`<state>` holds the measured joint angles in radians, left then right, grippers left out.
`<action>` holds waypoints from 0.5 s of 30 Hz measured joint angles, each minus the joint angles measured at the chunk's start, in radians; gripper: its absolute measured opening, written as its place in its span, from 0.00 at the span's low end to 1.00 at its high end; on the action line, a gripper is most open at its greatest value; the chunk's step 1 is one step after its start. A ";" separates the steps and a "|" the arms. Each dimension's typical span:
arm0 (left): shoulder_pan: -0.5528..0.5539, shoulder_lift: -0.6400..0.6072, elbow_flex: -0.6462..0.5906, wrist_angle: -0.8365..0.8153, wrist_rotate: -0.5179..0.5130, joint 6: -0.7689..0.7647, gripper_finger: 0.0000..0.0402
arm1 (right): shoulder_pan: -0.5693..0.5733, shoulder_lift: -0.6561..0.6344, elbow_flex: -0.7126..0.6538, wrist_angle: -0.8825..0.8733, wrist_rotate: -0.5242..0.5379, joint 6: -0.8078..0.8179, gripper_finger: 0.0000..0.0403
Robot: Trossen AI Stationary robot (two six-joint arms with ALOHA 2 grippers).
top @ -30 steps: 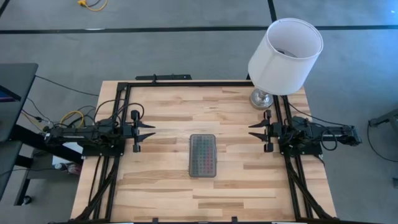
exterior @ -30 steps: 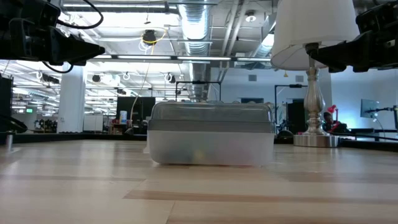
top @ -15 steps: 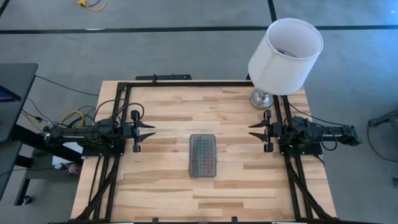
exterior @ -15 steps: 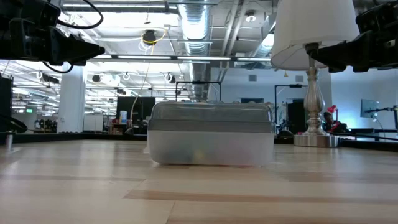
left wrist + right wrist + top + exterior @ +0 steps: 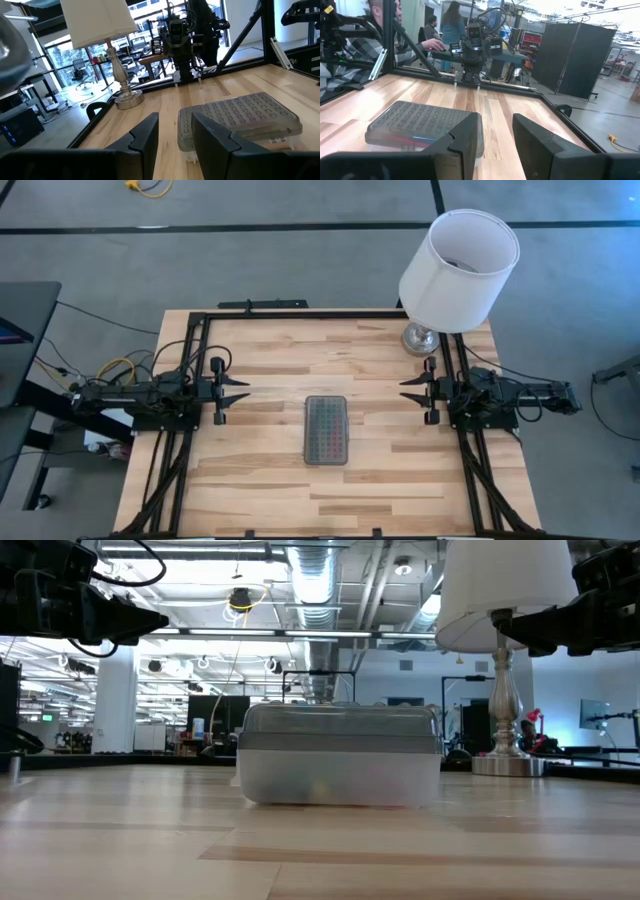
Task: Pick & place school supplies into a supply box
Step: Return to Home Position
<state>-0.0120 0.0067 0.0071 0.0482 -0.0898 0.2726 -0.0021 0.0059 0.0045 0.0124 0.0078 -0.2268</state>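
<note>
Jaws: both sets stand parted, holding nothing. The left gripper (image 5: 243, 392) hangs over the left side of the table (image 5: 270, 350), tips pointing inward. The right gripper (image 5: 405, 392) mirrors it on the right side, near the foot of the lamp (image 5: 458, 260).

Left wrist view: 2 dark fingers (image 5: 145, 137) with a clear gap, wood and box showing through it. Right wrist view: the same, fingers (image 5: 465, 135) parted.

The box (image 5: 326, 430) lies flat mid-table between the 2 grippers, a little off their line toward the edge away from the lamp, well apart from both. Lid shut, grey, ribbed. Faint pink and green show through it from above; a blue streak and a red one show through the wall in the right wrist view.

Low view: both arms are raised above the box. A seated person (image 5: 350, 45) is beyond the table edge.
</note>
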 joint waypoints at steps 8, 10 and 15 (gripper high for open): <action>0.000 0.000 0.000 0.000 0.000 0.000 0.28 | 0.000 0.000 0.000 0.000 0.000 0.000 0.30; 0.000 0.000 0.000 0.000 0.000 -0.006 0.28 | 0.000 0.000 0.000 0.000 0.000 0.000 0.30; 0.000 0.000 0.000 0.000 0.000 -0.001 0.28 | 0.000 0.000 0.000 0.000 0.000 0.000 0.30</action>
<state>-0.0118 0.0067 0.0069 0.0480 -0.0898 0.2720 -0.0021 0.0063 0.0044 0.0122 0.0078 -0.2268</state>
